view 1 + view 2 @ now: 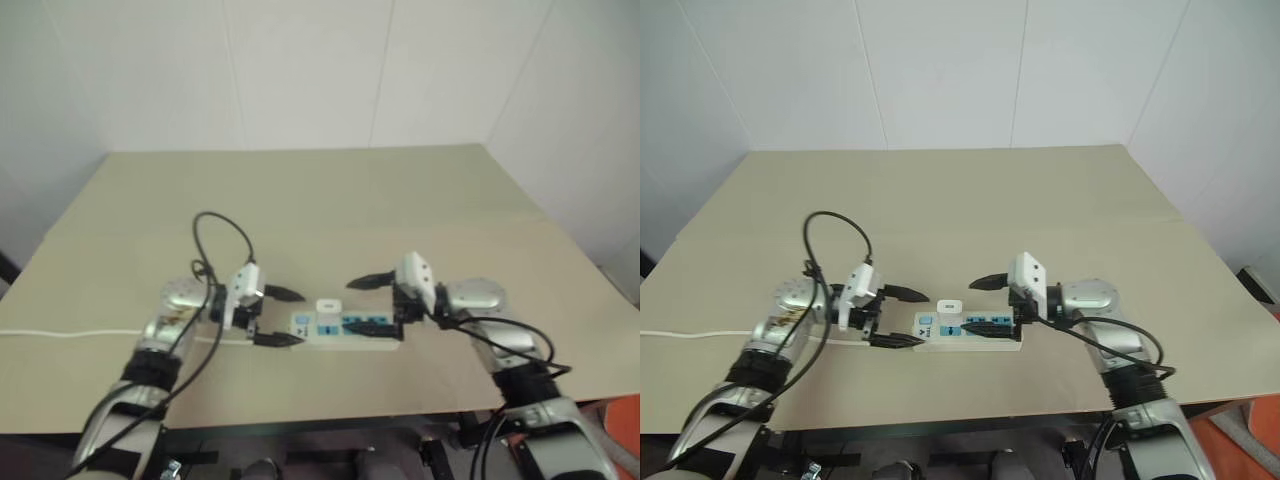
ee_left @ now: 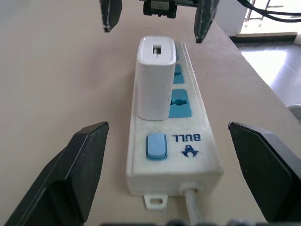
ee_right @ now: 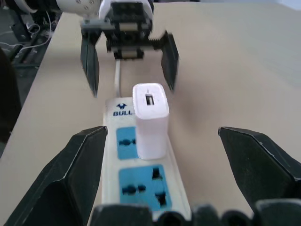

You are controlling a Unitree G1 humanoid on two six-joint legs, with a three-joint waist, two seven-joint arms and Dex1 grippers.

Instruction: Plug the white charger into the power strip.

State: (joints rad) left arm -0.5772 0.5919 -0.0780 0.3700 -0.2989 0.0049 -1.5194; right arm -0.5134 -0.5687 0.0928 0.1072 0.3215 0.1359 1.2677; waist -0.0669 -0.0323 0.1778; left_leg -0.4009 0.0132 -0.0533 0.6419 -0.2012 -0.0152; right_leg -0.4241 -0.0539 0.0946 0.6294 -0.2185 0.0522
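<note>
Where the white charger (image 2: 156, 80) stands upright in the power strip (image 2: 197, 146), we see it seated in the blue socket nearest the switch end, its small port facing up. Beside it on that end we read a pale blue switch (image 2: 156, 145) and the printed word BULL (image 2: 187, 138); two further blue sockets run on toward the other end. We find the strip lying flat on the desk (image 1: 320, 190), near its front edge and roughly midway between its side edges, its long axis parallel to that edge. A thin white cord (image 1: 70, 334) leaves the switch end and runs toward the left edge of the desk. Our left gripper (image 1: 283, 316) hangs just off the switch end, fingers spread wide, gripping nothing. Our right gripper (image 1: 372, 304) faces it from the opposite end, fingers likewise spread wide and empty. We see both grippers clear of the charger, which stands between them.
</note>
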